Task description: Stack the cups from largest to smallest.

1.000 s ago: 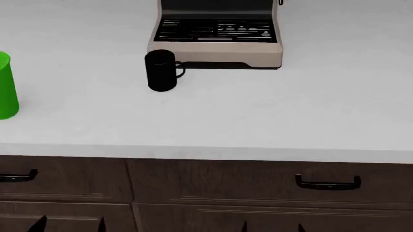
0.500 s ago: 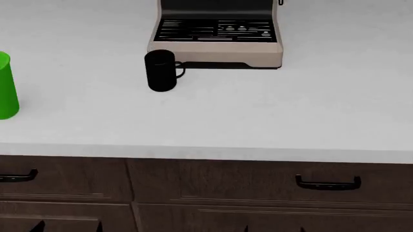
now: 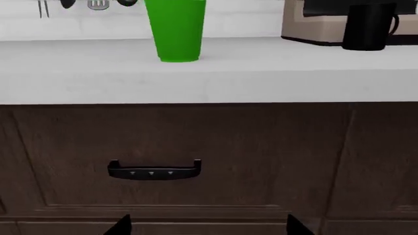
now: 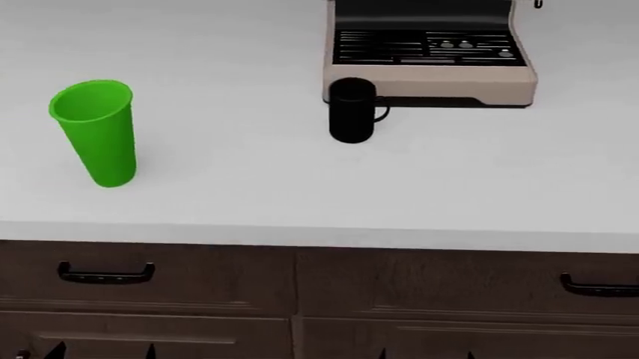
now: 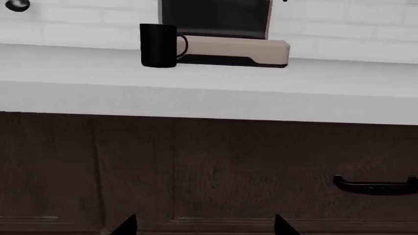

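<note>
On the counter (image 4: 299, 194) the tumbler (image 4: 97, 133) and mug (image 4: 352, 111) stood well apart, the mug just in front of the coffee machine (image 4: 427, 52), so you had stacked nothing yet; every step was left. Your grippers hung low before the drawers, holding and touching nothing; only dark fingertips (image 3: 121, 226) showed spread at each wrist view's edge, which looked open.

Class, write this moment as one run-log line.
stage: approach | green tumbler: upright on counter, untouched | black mug: upright before coffee machine | stacked: no | pincers: low, by drawers
</note>
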